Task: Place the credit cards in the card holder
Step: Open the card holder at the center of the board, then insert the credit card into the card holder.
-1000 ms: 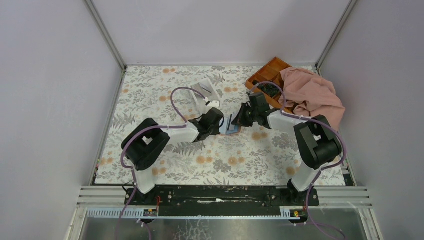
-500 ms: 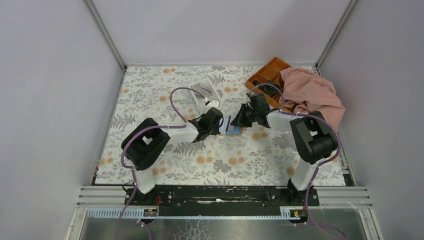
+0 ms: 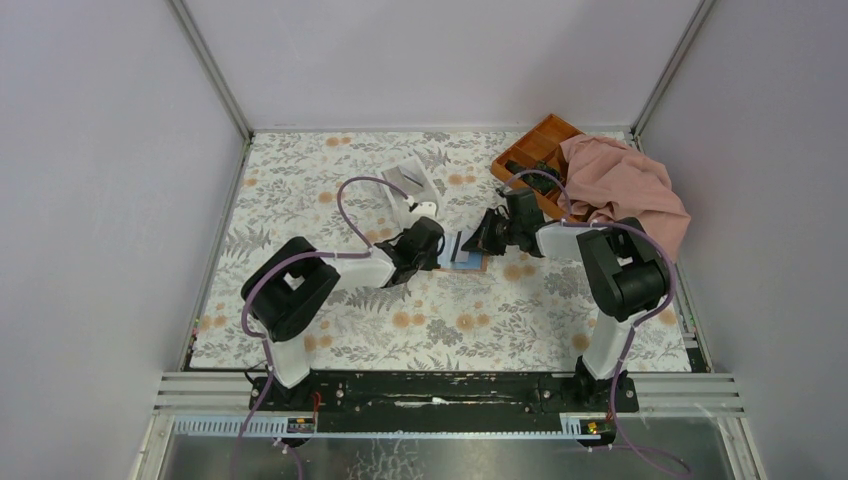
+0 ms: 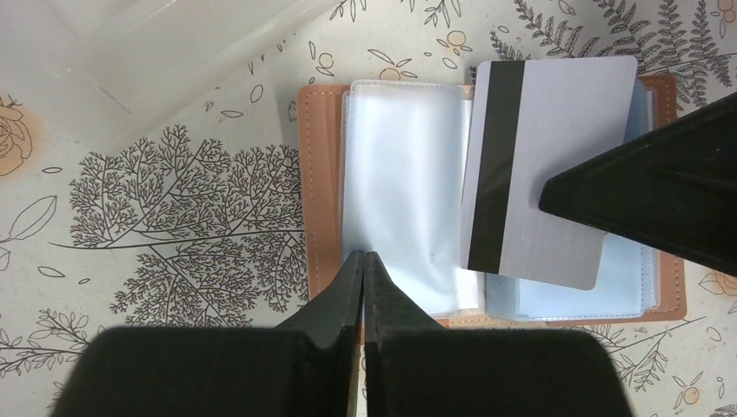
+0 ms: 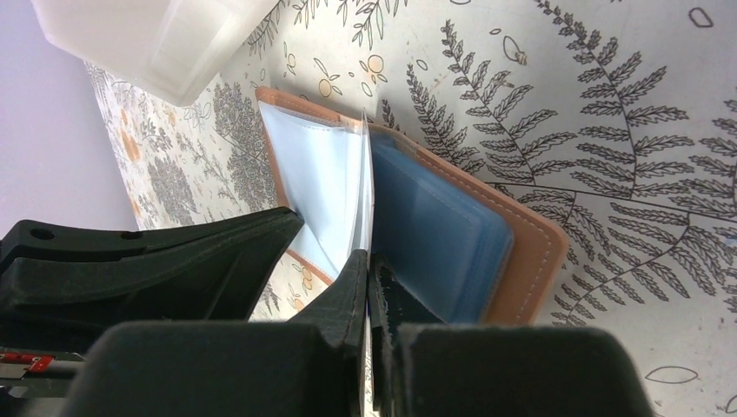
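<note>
While the card holder (image 4: 317,200) lies open at mid-table between your two grippers, a pale card (image 4: 539,174) with a black stripe sits tilted over one half of its clear sleeves. Your right gripper (image 5: 367,269) is clamped on that card's edge. Your left gripper (image 4: 362,278) has its fingers pressed together, tips touching the holder's edge. A white box (image 3: 410,185) stands just beyond on the floral table (image 3: 300,200); an orange tray (image 3: 535,150) and pink cloth (image 3: 625,190) sit far right.
</note>
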Motion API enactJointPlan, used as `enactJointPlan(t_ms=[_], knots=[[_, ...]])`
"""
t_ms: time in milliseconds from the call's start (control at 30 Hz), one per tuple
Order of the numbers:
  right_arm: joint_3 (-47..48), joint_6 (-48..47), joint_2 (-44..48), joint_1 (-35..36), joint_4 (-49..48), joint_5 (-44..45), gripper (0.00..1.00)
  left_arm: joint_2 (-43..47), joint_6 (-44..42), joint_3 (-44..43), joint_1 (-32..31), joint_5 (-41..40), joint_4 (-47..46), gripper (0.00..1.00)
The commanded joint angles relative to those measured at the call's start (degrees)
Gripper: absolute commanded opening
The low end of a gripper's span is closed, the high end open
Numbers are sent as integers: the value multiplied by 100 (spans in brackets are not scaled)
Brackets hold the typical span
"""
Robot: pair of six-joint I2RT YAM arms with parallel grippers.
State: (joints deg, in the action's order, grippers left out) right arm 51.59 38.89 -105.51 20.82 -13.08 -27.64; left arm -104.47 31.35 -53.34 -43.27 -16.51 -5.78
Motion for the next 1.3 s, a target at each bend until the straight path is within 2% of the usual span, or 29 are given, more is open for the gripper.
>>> enactJointPlan(t_ms=[0,600,1267], knots=[[-156,-232,-180,-31,73,24,0,-93,64,329,74,-65,355,2],[-557,-443,-210,-26,-63,-176,0,13,236,592,78,-173,439,2],[-761,-101,-162,43,-456,-449,0,23,345,720,55,-74,455,1]])
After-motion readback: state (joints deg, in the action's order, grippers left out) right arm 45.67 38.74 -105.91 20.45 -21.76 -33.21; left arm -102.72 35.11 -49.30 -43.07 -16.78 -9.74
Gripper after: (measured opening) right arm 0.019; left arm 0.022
